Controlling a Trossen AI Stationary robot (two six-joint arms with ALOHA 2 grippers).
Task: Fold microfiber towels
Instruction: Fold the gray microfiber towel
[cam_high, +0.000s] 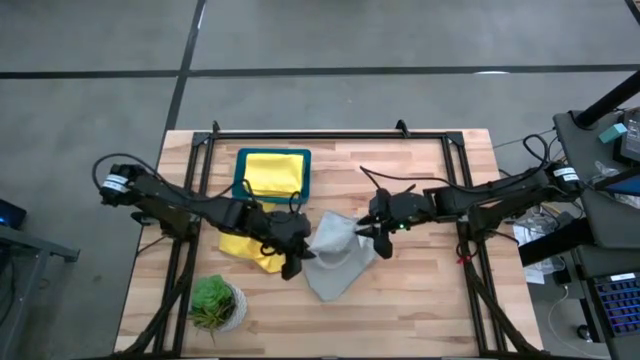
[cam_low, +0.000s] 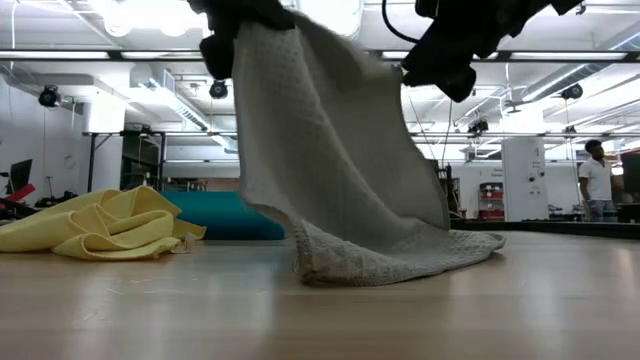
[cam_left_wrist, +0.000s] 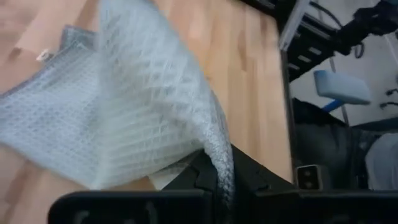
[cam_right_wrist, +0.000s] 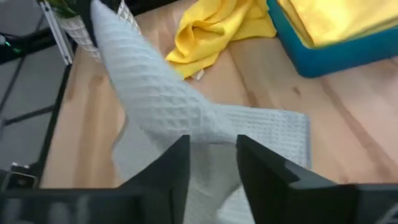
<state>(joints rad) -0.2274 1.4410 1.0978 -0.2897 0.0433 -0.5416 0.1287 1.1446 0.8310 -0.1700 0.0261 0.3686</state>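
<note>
From above we see the pale grey towel (cam_high: 335, 258) at lower centre of the table (cam_high: 420, 300), the left gripper (cam_high: 298, 240) and right gripper (cam_high: 378, 232) at its two sides. The low view shows it hanging high off the wood, its lower edge trailing. The left wrist view shows the left fingers pinched on its edge; the right wrist view shows the right fingers spread with cloth between them. A crumpled yellow towel (cam_high: 245, 250) lies left of centre, another (cam_high: 272, 172) in the teal tray (cam_high: 240, 172).
</note>
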